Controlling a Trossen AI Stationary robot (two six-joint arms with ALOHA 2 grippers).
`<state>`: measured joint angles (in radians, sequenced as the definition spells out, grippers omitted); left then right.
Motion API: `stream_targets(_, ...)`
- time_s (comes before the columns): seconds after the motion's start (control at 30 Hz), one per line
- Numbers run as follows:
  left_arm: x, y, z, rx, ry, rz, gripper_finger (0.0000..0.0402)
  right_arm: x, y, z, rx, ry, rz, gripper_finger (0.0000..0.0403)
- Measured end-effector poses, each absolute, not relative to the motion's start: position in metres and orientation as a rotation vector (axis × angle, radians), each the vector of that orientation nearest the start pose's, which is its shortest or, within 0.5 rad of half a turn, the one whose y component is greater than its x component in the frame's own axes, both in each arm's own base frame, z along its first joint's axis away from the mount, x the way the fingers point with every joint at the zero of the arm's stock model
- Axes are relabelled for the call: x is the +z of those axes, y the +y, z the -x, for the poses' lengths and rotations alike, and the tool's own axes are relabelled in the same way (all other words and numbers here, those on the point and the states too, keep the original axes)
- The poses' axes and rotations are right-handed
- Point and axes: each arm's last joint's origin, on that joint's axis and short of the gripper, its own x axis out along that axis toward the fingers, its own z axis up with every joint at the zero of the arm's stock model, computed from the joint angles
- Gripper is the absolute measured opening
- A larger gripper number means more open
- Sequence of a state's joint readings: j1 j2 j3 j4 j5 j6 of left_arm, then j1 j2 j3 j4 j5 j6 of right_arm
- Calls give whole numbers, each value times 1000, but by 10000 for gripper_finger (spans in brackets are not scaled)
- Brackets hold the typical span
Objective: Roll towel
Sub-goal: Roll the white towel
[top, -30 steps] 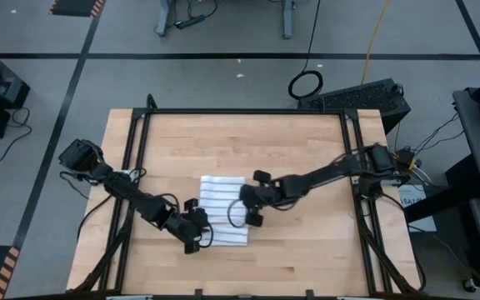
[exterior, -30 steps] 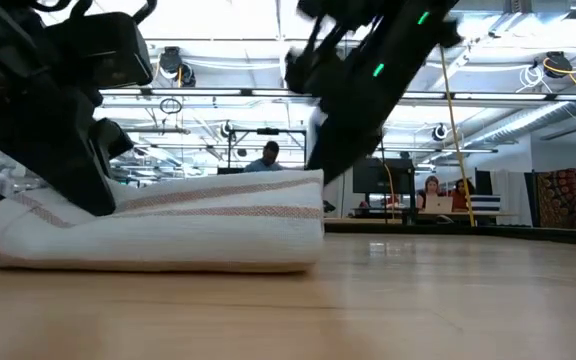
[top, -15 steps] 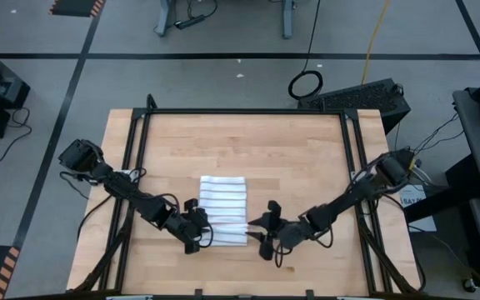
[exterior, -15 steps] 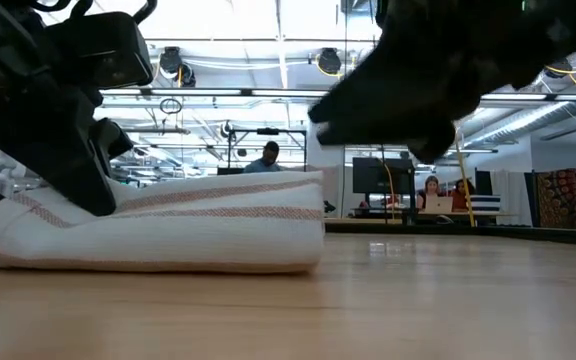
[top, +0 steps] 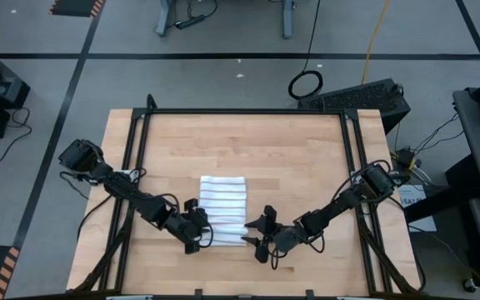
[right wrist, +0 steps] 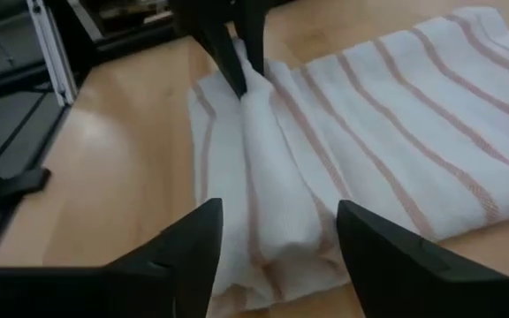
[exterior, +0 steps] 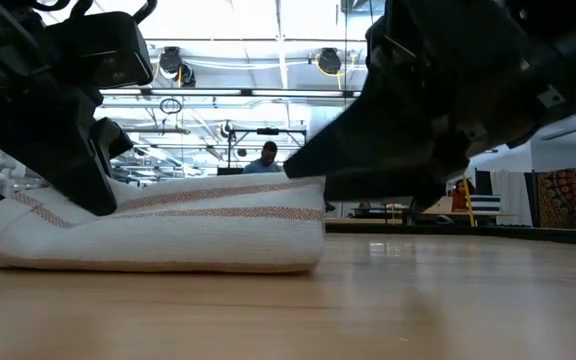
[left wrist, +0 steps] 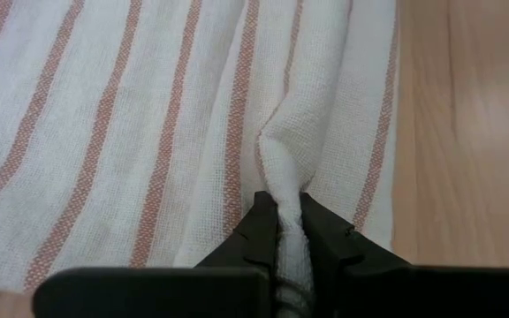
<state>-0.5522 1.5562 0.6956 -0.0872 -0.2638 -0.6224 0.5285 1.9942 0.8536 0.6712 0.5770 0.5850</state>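
My right gripper (right wrist: 272,256) hangs low over the pale wooden table (top: 307,158) at the near end of the thin white cloth towel with narrow reddish-brown stripes (top: 223,208). Its two dark fingers (right wrist: 184,252) are spread wide with nothing between them, and they touch nothing; the rolled near edge of the towel lies just ahead of the gap. In the low view that claw is a dark mass above the towel's right end (exterior: 428,110).

Past it, my left gripper (left wrist: 288,231) is clenched on a raised fold of the same towel, the cloth pinched up into a ridge between its fingers (left wrist: 259,231). From above it sits at the towel's near left corner (top: 194,233).

The towel lies folded in the middle of the table, its stripes running across.
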Motion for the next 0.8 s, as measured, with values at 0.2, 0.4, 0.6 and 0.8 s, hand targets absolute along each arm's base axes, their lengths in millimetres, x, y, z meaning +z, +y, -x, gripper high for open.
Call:
stream_targets(0.2,143,-139,-240,20,908,213,30,106,171,-326,-157,360,-318,180)
stream_targets(0.4,143,-141,-239,21,903,224,30,105,170,-326,-154,364,-315,94)
stream_targets(0.6,144,-145,-238,2,890,224,30,104,172,-324,-152,384,-296,62)
stream_targets(0.8,145,-148,-237,-9,885,224,30,103,168,-327,-141,399,-285,126)
